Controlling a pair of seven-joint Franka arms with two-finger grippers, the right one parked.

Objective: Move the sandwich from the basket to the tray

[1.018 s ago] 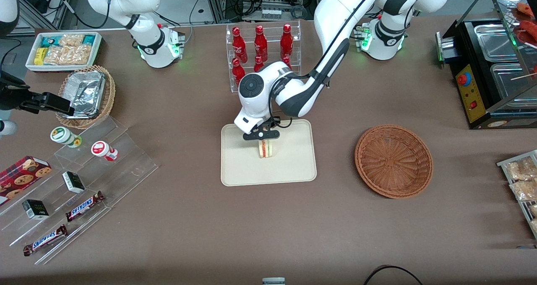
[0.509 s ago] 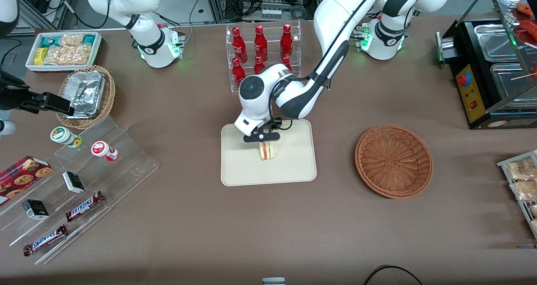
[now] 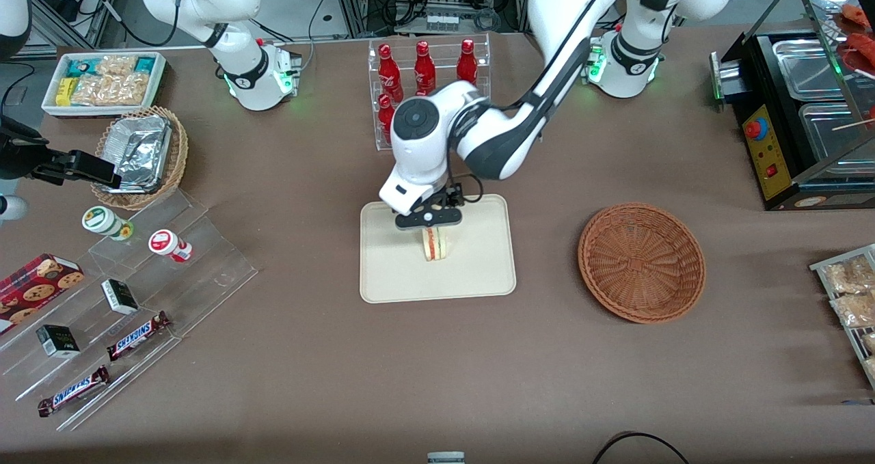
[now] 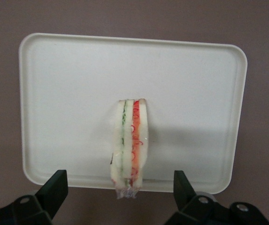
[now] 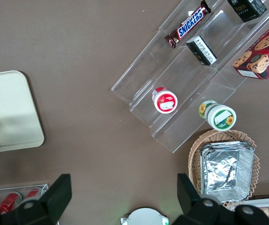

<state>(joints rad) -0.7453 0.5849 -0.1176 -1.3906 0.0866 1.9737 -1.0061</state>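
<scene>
Sandwich (image 3: 435, 245) stands on its edge on the tray (image 3: 478, 273), near the middle, with its red and green stripes facing up. The gripper (image 3: 429, 219) hangs well above the sandwich, at about 12 o'clock from it in the front view. Its two black fingers (image 4: 54, 190) are spread wide, one on each side of the sandwich, and they do not touch it. The bread stands alone on the cream tray.

The basket (image 3: 641, 262) sits on the brown table (image 3: 307, 355) at about 3 o'clock from the tray, toward the working arm's end. Nothing lies in it.

At 12 o'clock from the tray, a clear rack of red bottles (image 3: 424, 74) stands partly hidden by the white arm. A lighter basket with foil trays (image 3: 140, 153) sits toward the parked arm's end.
</scene>
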